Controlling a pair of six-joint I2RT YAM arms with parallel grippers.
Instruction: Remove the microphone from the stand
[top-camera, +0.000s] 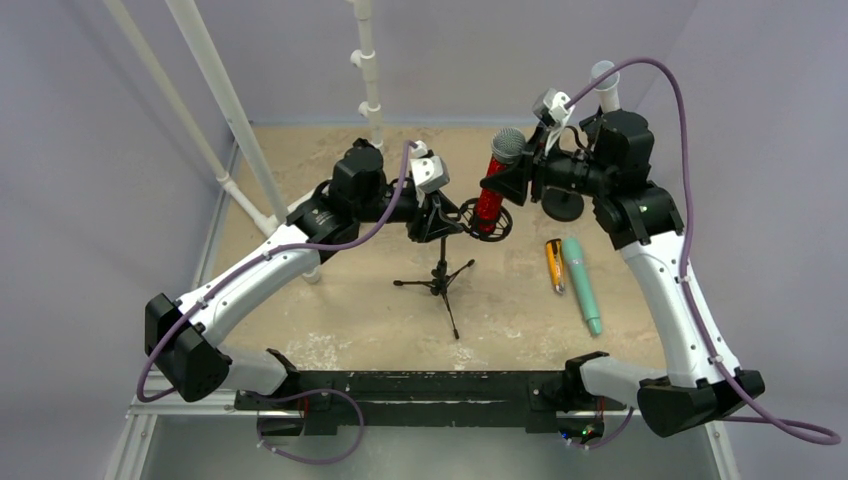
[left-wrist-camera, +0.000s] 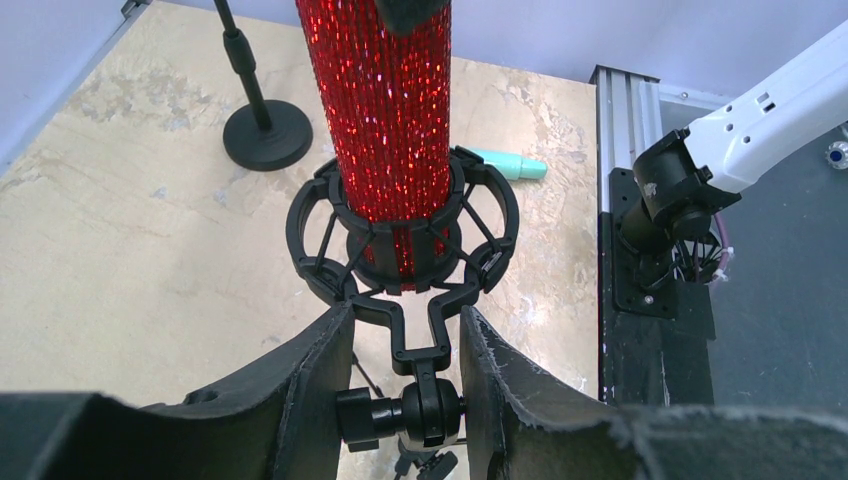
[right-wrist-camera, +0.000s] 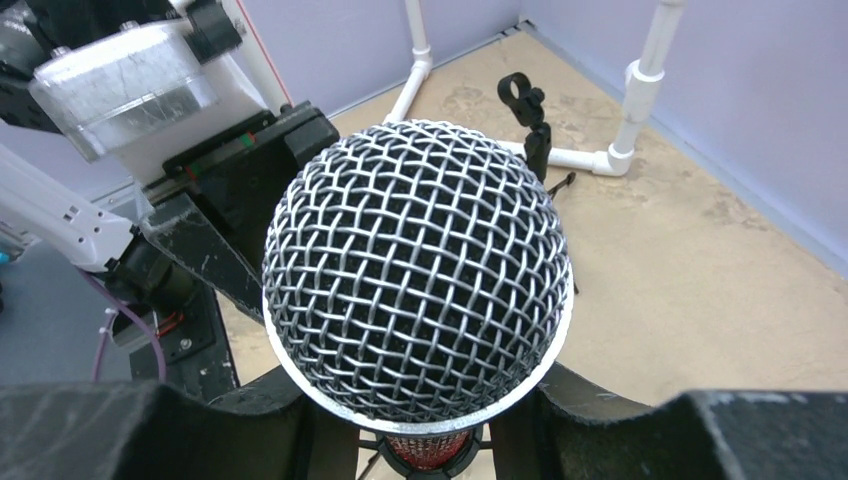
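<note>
At the near edge of the counter (top-camera: 350, 320) a black rail (top-camera: 420, 385) is seen, to which both arms are bolted. Just beyond it, in the middle, a small black tripod stand (top-camera: 440, 278) is planted on the counter. To its right a teal microphone (top-camera: 583, 285) is laid flat, with a shorter orange and yellow stick (top-camera: 553, 265) just beside it on the left. Higher up the stand, the left end effector (left-wrist-camera: 407, 320) is closed to a narrow gap on the black bracket beneath the ring-shaped cradle (left-wrist-camera: 303, 225), with one finger set at each side. The red glittered microphone (top-camera: 490, 200) is seated in that cradle, its body passed down through the ring and its silver mesh head uppermost. The right end effector (right-wrist-camera: 420, 420) is clamped on the red body just beneath the head, a finger on either side. Farther back, a second stand with a round flat base (top-camera: 563, 205) is placed near the far right, apart from the tripod. White pipes (top-camera: 225, 100) are raised along the left and far edges of the counter.
</note>
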